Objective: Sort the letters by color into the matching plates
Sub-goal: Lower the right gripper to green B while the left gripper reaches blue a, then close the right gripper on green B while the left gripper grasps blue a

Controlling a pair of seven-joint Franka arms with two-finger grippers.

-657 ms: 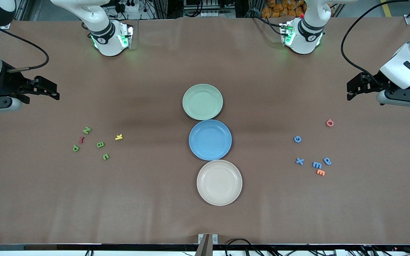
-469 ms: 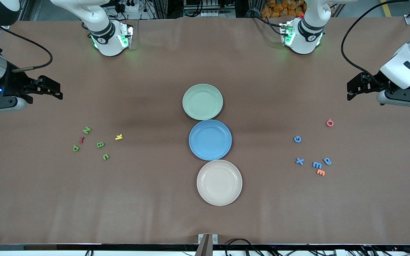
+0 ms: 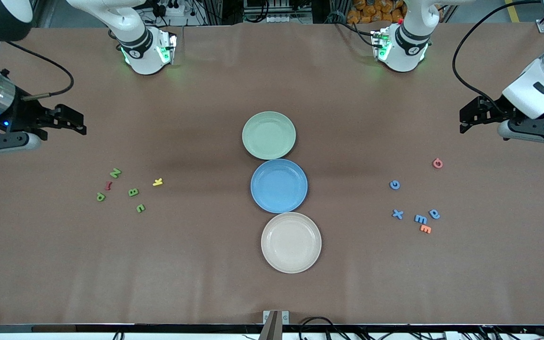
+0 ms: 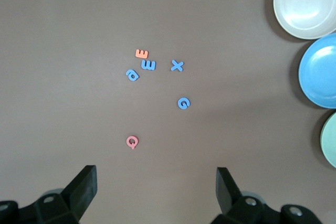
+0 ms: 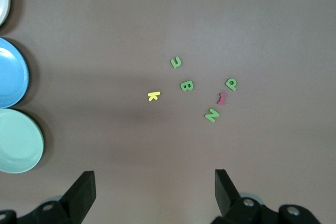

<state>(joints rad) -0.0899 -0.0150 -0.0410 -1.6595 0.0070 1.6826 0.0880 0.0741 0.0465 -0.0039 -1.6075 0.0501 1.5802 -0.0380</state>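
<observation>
Left end effector (image 3: 463, 118), fingers apart and empty, hangs over the desk (image 3: 206, 283) above the blue letters (image 3: 416, 215). Right end effector (image 3: 77, 123), also apart and empty, hangs above the green letters (image 3: 132, 192). Green plate (image 3: 268, 135) and blue plate (image 3: 279, 185) touch mid-desk.

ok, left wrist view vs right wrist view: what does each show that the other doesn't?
Only the left wrist view: four blue letters, an orange letter, a pink letter, and the open left gripper.

Only the right wrist view: four green letters, a yellow letter, a red letter, and the open right gripper.

Both: the brown table, plus parts of the blue plate, the green plate and the cream plate.
</observation>
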